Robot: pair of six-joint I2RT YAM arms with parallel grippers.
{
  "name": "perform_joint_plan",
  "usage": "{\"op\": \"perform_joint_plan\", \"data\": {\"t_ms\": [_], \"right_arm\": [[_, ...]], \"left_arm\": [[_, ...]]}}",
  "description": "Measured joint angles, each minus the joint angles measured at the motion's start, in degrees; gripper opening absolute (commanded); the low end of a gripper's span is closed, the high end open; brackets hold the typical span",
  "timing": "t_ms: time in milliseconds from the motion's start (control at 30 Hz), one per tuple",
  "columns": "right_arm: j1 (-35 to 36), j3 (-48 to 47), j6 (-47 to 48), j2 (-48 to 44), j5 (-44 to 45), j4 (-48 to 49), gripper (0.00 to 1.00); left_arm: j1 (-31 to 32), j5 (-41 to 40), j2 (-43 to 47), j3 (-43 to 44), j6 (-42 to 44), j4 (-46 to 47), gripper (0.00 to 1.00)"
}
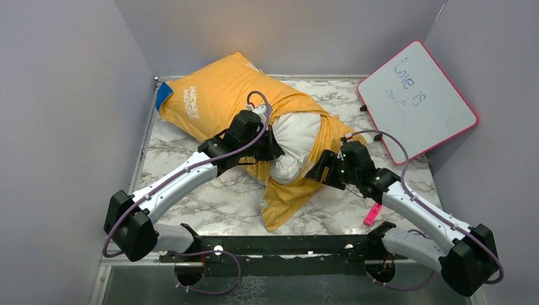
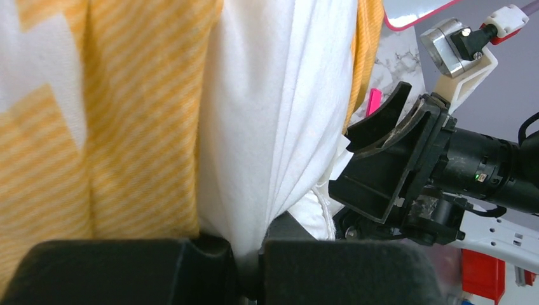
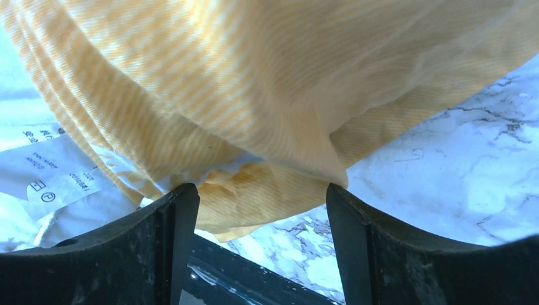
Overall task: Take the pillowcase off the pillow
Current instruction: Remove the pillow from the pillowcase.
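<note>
Marble-pattern surface, grey walls. Pillowcase lies diagonally from the far-left corner to centre, orange-yellow side up, with a blue edge at the far-left end. It is bunched around the white pillow, which bulges out bare at centre. A loose orange tail trails toward the near edge.

Left end effector is pressed together, pinching white pillow fabric. Right end effector is spread, with an orange fold in front of the gap, not clamped.

Pink-edged whiteboard leans at far right, apart from the pillow. Pink marker lies just beside the right arm.
</note>
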State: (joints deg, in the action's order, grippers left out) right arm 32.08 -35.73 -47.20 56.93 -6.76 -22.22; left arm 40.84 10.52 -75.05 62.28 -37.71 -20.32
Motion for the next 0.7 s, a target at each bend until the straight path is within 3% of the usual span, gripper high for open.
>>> {"op": "perform_joint_plan", "data": {"t_ms": [100, 200, 400, 467, 700], "right_arm": [[0.0, -0.3, 1.0, 0.9, -1.2, 1.2, 0.78], [0.0, -1.9, 1.7, 5.2, -2.2, 3.2, 0.65], [0.1, -5.1, 4.0, 12.2, -3.1, 5.6, 0.04], [0.2, -5.7, 4.1, 12.5, -1.3, 5.2, 0.0], [-1.9, -7.5, 1.0, 13.9, 12.5, 1.3, 0.0]], "left_arm": [[0.0, 0.0, 0.0, -0.1, -0.2, 0.1, 0.0], [0.0, 0.0, 0.3, -0.3, -0.4, 0.2, 0.0], [0.0, -0.1, 1.6, -1.2, -0.6, 0.0, 0.0], [0.0, -0.5, 2.0, -1.2, -0.5, -0.2, 0.0], [-0.2, -3.1, 3.7, -0.1, 0.3, -3.3, 0.0]]}}
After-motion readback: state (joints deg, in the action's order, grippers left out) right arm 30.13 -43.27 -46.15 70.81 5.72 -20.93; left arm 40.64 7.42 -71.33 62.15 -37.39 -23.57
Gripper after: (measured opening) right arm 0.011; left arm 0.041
